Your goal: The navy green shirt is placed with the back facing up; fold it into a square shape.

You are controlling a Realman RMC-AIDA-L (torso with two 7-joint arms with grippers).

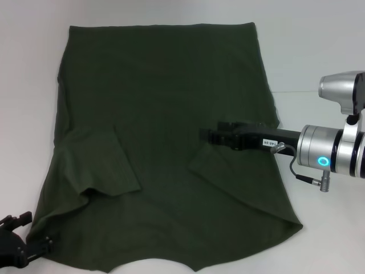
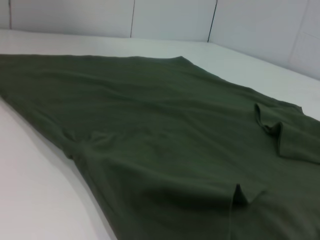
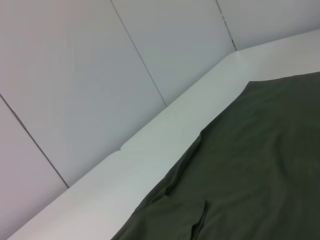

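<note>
The navy green shirt lies flat on the white table, plain side up, hem at the far side. Its left sleeve and right sleeve are both folded inward onto the body. My right gripper reaches in from the right and hovers over the shirt's middle, just above the folded right sleeve. My left gripper is open and empty at the near left corner, beside the shirt's shoulder edge. The shirt also shows in the left wrist view and in the right wrist view.
Bare white table runs along the shirt's left, right and far sides. White wall panels stand at the table's far edge. The right arm's silver wrist hangs over the table's right side.
</note>
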